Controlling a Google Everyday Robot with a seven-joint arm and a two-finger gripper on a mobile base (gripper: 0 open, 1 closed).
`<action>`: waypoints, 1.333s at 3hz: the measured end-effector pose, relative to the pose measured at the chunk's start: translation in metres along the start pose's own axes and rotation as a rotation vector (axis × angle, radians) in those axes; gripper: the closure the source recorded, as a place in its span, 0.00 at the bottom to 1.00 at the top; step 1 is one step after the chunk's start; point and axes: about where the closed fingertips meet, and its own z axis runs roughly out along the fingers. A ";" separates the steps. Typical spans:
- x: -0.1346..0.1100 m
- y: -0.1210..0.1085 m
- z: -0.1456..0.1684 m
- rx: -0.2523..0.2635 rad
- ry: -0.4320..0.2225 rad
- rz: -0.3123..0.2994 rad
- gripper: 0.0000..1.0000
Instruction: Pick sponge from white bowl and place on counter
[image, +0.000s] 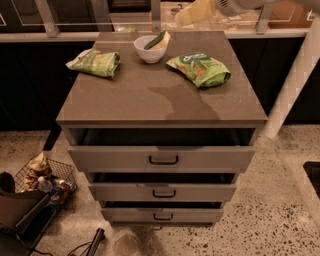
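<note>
Worktop (160, 100) carries all. Green bag (200, 69) right of white bowl (149, 56), second bag (95, 62) left of bowl. Gripper (197, 12) beyond bowl, up-right, blurred, cut off; it is empty; whether open or closed we cannot tell. Sponge (158, 40) leans in bowl, lower end hidden.

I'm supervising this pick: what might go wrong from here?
The sponge leans on the rim of the white bowl, so a grab may tip or drag the bowl. The gripper hangs above the far edge of the counter; coming down, it may brush the right snack bag.
</note>
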 end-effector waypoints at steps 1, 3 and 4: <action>-0.004 0.017 0.074 0.037 0.012 0.047 0.00; -0.004 0.018 0.157 0.121 0.020 0.263 0.00; 0.004 0.011 0.178 0.163 0.048 0.417 0.00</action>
